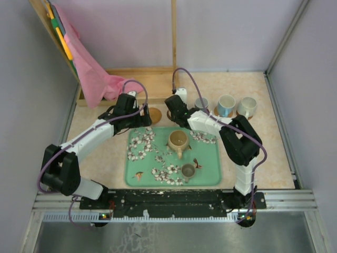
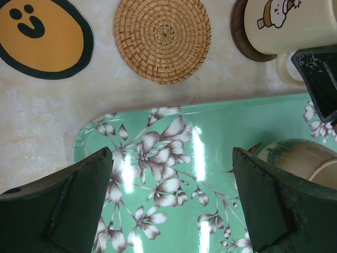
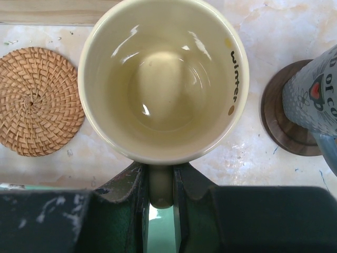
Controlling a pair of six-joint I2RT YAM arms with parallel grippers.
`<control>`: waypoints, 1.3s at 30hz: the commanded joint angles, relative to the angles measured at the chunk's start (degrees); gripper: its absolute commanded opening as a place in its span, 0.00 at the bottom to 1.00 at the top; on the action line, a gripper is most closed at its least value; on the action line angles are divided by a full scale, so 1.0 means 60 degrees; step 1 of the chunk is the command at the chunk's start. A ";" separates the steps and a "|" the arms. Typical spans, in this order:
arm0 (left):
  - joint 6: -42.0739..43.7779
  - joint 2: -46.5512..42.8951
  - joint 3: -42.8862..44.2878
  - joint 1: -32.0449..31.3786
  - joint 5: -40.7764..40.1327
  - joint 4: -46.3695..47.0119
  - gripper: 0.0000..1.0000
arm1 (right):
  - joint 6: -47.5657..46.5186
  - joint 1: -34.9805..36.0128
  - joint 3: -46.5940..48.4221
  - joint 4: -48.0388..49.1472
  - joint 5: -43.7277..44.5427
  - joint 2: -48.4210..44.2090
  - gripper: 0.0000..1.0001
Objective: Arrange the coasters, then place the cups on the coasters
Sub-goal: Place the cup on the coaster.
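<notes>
- Cream cup (image 3: 163,79) is clamped by the handle in the right gripper (image 3: 160,184), seemingly parked on a dark coaster (image 2: 241,31); release is needed next.
- Left gripper (image 2: 171,205) is spread wide over the tray (image 2: 221,121).

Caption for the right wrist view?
Right claw shut on the handle of the cream mug, between woven coaster and grey mug on dark coaster.

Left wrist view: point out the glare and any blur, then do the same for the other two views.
Left wrist view: white glare streaks cross the glossy green tray; the left fingers are soft, the woven coaster crisp. Right wrist view: curved highlights inside the cream cup; the dark right fingers lose detail. Top external view: even light, soft shadows, no strong glare.
</notes>
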 commanded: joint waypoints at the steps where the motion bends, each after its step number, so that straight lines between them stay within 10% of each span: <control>1: 0.0026 -0.0152 -0.0061 0.0072 0.0155 -0.0005 1.00 | -0.0053 -0.0072 0.0699 0.1006 0.0281 0.0028 0.00; 39: -0.0072 -0.0139 -0.0120 0.0086 0.0308 0.0144 1.00 | -0.0004 -0.0068 0.0818 0.0134 0.0051 0.0263 0.00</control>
